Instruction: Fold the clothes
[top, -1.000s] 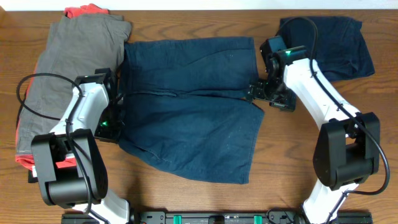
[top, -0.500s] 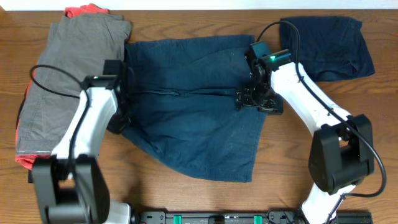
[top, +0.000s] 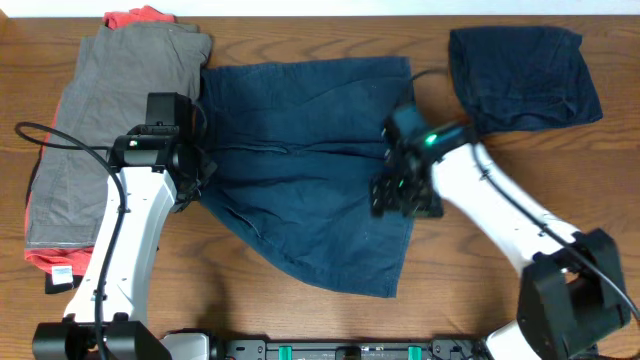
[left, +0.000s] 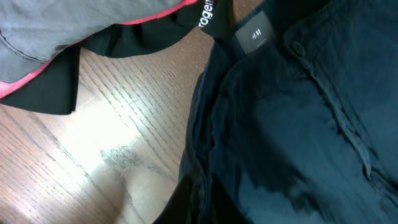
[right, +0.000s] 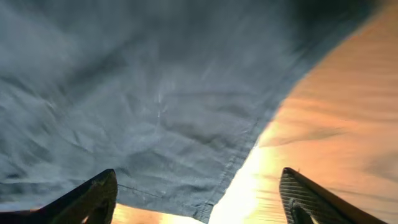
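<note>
We list: right gripper (right: 198, 198), jaws wide, over the hem of navy shorts (top: 300, 170) spread at centre; left gripper (top: 191, 178) clamped on their waistband edge; grey garment (top: 110, 110) far left; folded navy garment (top: 525, 75) far right.

shorts (top: 300, 190) centre, garment pile (top: 100, 130) left, folded garment (top: 525, 75) far right

White arms (top: 128, 225) with black joints (top: 570, 295) and green lights (top: 432, 138).
</note>
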